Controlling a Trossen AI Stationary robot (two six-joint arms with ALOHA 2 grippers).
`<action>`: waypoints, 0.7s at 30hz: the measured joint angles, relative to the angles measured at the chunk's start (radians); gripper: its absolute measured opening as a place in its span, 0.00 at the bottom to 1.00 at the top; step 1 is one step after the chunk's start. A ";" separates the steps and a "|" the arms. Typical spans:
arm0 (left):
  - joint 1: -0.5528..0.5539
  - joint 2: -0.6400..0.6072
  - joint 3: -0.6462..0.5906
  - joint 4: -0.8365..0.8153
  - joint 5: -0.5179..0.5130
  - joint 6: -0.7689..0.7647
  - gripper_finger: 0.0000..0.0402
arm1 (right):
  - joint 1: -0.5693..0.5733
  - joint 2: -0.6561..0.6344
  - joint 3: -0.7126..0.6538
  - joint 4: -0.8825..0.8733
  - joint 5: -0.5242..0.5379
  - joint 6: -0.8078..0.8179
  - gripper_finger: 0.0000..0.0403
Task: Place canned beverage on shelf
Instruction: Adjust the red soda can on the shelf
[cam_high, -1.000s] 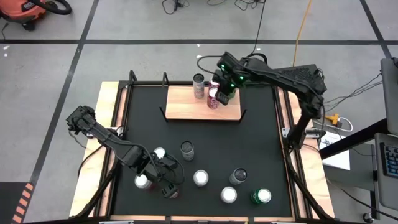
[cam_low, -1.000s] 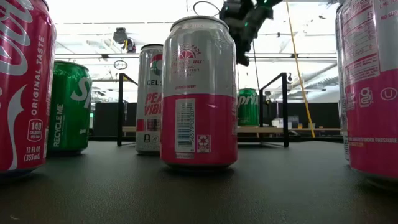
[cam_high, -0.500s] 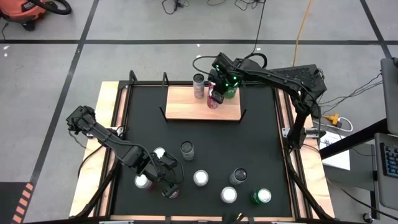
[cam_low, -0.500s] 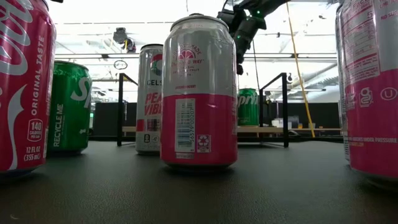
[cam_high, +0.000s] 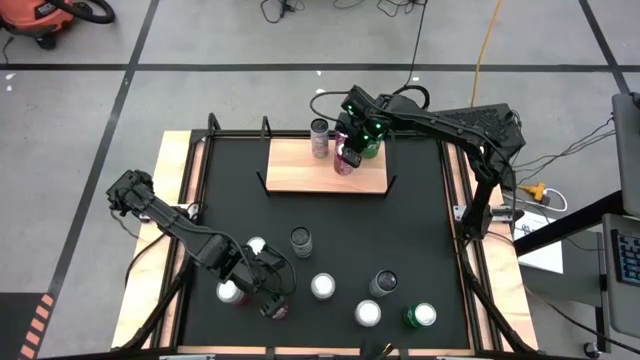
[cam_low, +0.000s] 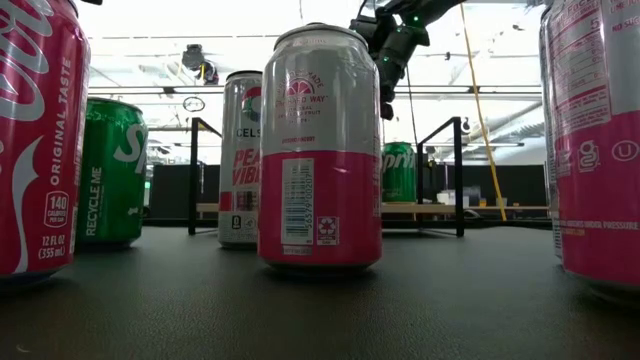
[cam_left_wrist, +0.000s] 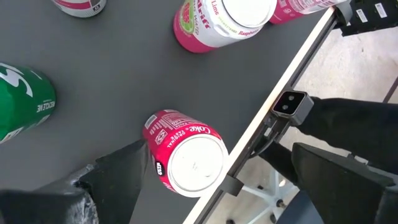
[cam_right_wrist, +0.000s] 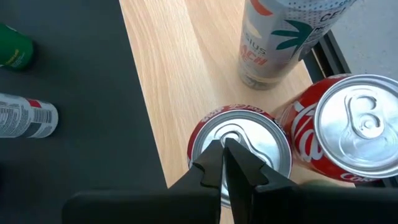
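With its jaws spread wide, the left gripper (cam_left_wrist: 205, 180) needed to straddle the Coke can (cam_left_wrist: 185, 152) squarely between its fingers, while the right gripper (cam_right_wrist: 224, 163) stayed clenched above a shelved can (cam_right_wrist: 239, 146).

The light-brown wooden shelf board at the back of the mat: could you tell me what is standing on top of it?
On the light-brown wooden shelf board: a tall white patterned can and two red cans. The shut right gripper hovers over one red lid, hiding part. A green can shows too.

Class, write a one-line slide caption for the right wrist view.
Right gripper, shut, poised over a red can on the shelf, beside two other cans.
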 joint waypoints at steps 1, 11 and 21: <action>0.000 0.000 0.000 0.000 0.000 0.000 0.99 | 0.000 0.000 0.000 0.000 0.000 0.000 0.00; -0.001 0.000 0.000 0.000 0.000 0.002 0.99 | 0.000 -0.002 0.000 -0.010 0.024 0.000 0.00; -0.001 0.000 0.000 0.000 0.000 -0.005 0.99 | 0.003 -0.130 -0.002 0.014 -0.002 0.077 0.00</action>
